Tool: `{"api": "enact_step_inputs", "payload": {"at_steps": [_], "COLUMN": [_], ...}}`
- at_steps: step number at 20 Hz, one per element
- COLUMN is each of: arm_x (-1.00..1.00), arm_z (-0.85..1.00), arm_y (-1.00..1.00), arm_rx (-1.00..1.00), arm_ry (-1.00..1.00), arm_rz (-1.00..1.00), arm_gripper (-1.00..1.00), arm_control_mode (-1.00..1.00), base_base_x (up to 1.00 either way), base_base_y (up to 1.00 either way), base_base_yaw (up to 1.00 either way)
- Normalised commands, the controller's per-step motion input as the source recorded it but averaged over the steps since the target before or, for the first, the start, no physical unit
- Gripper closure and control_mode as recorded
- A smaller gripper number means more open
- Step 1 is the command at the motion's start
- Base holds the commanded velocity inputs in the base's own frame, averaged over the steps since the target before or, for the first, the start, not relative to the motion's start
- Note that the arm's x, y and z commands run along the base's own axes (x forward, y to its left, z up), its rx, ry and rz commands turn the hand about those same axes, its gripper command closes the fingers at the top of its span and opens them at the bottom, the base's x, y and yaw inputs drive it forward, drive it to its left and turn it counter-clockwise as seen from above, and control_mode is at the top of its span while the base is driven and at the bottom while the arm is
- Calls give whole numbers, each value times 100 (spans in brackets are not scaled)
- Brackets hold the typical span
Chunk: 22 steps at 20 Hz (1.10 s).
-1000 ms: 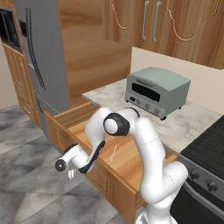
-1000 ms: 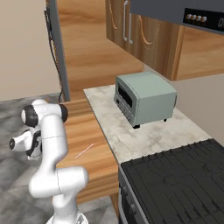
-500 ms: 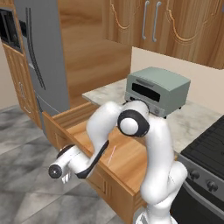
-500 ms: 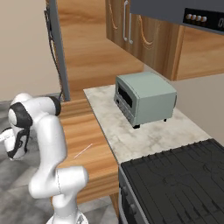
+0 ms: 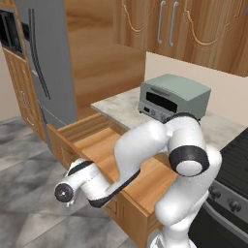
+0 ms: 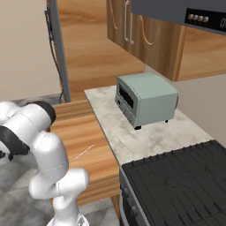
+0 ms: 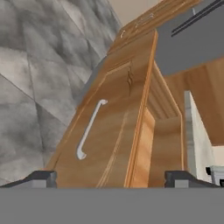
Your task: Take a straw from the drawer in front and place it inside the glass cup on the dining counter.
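Note:
The wide wooden drawer (image 5: 99,144) stands pulled out, its panelled front and slim silver bar handle (image 7: 89,129) close before the hand. The straw (image 6: 84,151) lies on the drawer's floor (image 6: 81,128) as a thin pale stick; in the left base view my arm covers it. My gripper (image 7: 111,178) is open, its two dark fingertips (image 7: 42,178) wide apart with nothing between them. The gripper (image 5: 68,197) hangs low outside the drawer, in front of its front panel, over the floor. The glass cup and the dining counter are out of view.
A grey toaster oven (image 5: 174,96) sits on the small marbled top (image 6: 145,137) behind the drawer. A black stove (image 6: 176,181) is to the right and a grey fridge (image 5: 43,63) to the left. Grey tiled floor (image 5: 29,213) spreads below the hand.
My elbow has swung right and toward the cameras, over the drawer. The hand sank slightly lower and left in front of the drawer's front. The drawer and straw have slid slightly further out.

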Motion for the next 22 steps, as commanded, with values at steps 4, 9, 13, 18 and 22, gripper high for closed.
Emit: {"api": "enact_step_inputs", "payload": {"at_steps": [4, 9, 13, 18, 22], "arm_x": [-30, -28, -33, -48, -34], "arm_z": [100, 100, 100, 98, 38], "arm_y": [-8, -35, -72, -91, -100], "arm_rx": [16, 21, 37, 41, 34], "arm_ry": [3, 4, 13, 21, 31], "arm_rz": [-12, -12, -12, -17, -20], "arm_gripper": [-100, -100, -100, -100, -100], "arm_control_mode": [-100, -100, -100, -100, -100], "base_base_x": [0, 0, 0, 0, 0], "base_base_y": [0, 0, 0, 0, 0], "base_base_yaw": [0, 0, 0, 0, 0]}}
